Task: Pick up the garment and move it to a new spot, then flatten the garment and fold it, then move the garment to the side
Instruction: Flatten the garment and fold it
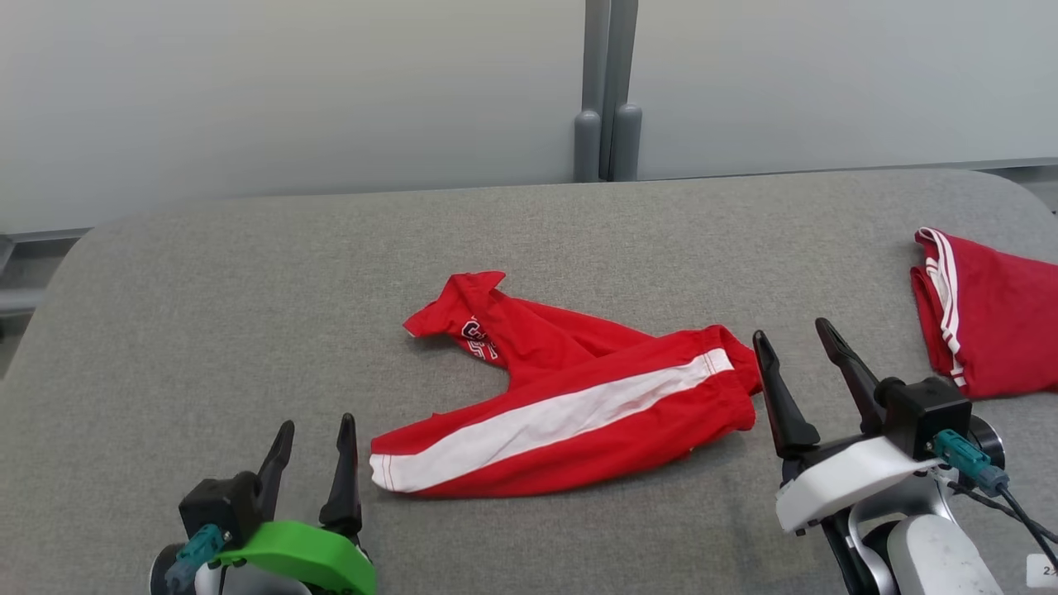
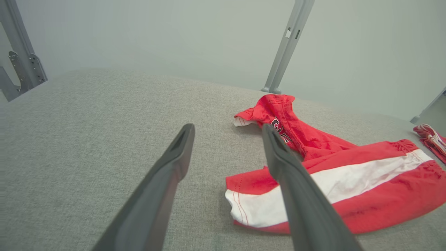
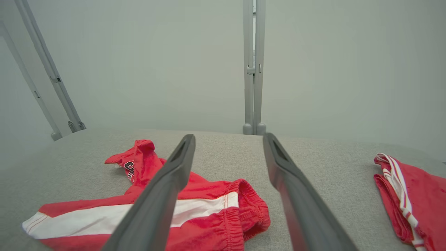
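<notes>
Grey fabric table [image 1: 207, 314]; red garment [image 1: 579, 405] crumpled between left gripper [image 1: 316, 421] and right gripper [image 1: 788, 329], both spread wide, empty; second red cloth [image 1: 992, 314] far right.

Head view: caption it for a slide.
Crumpled red-and-white garment on grey table between open left gripper and open right gripper; second red garment at right.

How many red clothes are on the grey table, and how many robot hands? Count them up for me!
Red clothes: 2, the middle garment and the other garment at the right edge.
Robot grippers: 2, the left gripper and the right gripper, both open and holding nothing.
Total: 4
</notes>
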Motion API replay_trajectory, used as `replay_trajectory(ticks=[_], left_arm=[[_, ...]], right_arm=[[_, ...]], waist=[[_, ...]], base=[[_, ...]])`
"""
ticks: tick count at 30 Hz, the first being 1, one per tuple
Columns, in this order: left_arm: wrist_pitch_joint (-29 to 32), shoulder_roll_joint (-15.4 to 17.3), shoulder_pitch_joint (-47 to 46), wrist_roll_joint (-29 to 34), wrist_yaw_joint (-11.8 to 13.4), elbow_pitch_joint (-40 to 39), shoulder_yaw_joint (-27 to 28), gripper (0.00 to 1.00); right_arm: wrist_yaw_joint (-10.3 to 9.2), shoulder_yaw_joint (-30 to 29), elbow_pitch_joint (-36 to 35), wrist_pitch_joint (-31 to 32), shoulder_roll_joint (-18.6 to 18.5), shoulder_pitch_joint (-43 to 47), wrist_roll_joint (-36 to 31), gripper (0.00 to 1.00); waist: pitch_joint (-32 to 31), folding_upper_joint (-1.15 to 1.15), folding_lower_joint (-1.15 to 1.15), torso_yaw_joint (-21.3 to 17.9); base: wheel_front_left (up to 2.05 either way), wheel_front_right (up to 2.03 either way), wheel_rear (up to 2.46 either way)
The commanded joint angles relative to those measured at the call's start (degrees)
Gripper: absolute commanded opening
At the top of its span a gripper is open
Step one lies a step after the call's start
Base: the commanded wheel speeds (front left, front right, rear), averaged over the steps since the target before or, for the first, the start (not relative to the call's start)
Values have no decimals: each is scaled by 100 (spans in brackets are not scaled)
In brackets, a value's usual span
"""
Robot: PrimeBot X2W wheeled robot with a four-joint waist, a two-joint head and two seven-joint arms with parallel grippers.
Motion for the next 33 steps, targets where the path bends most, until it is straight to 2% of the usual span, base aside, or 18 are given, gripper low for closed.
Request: replay_trajectory(ticks=[1,7,15,33], left_arm=[[-21,43,169,48,82,-199,19,100],[26,127,530,94,335,-777,39,100],[33,183,838,49,549,-1138,115,100],[49,252,960,13,619,-1318,96,100]], right_arm=[[0,-1,-110,31,8,101,-122,100],[0,-52,-341,27,88,264,-339,100],[0,-242,-352,-123,148,468,-519,100],[0,-224,-221,-193,151,496,-201,100]], waist=[[-48,22,0,48],[-141,22,0,101],[-243,22,0,107],[-264,22,0,84]], base=[[0,0,0],[0,0,0],[0,0,0],[0,0,0]])
